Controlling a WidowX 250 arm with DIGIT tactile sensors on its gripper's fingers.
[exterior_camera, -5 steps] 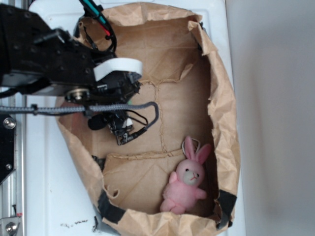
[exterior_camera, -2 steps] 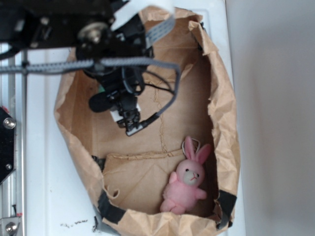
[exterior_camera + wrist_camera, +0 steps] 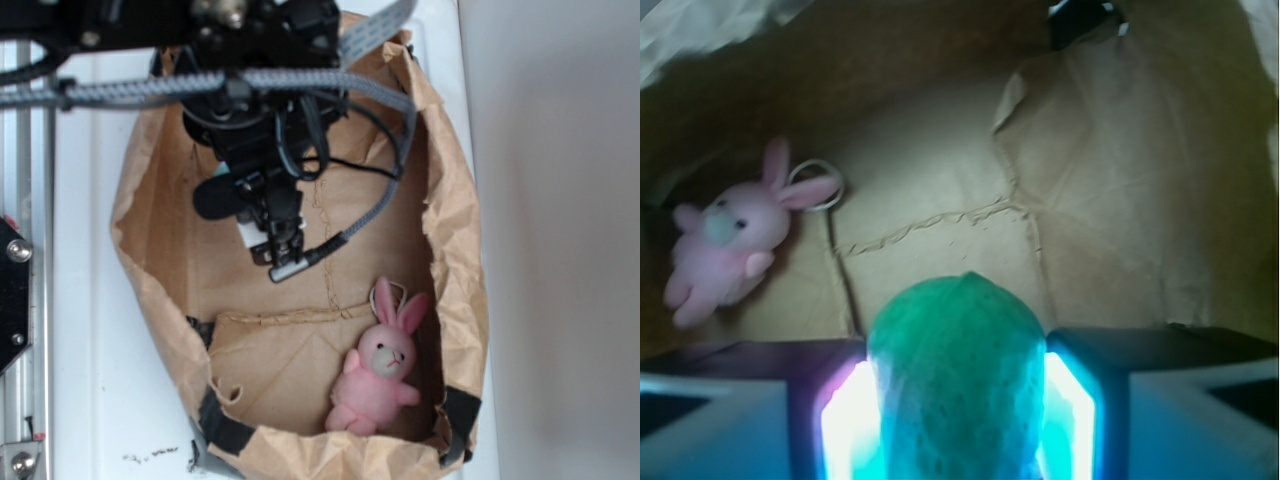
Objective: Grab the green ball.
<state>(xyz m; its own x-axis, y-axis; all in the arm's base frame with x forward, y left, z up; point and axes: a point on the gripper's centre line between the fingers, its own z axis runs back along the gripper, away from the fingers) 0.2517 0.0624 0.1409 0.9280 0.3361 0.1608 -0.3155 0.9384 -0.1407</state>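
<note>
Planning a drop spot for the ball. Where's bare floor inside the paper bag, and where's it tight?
Free: bag floor between the gripper and the bag's right wall, and the lower-left panel left of the pink bunny. Tight: the bunny's lower-right corner, and top left under the arm. The gripper holds the green ball.

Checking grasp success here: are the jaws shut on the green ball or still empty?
Shut on it: in the wrist view the green ball sits clamped between both jaws, above the paper bag floor.

I see white desk (image 3: 90,400); open brown paper bag (image 3: 455,260) lies directly on it, pink bunny (image 3: 378,375) inside bag.
</note>
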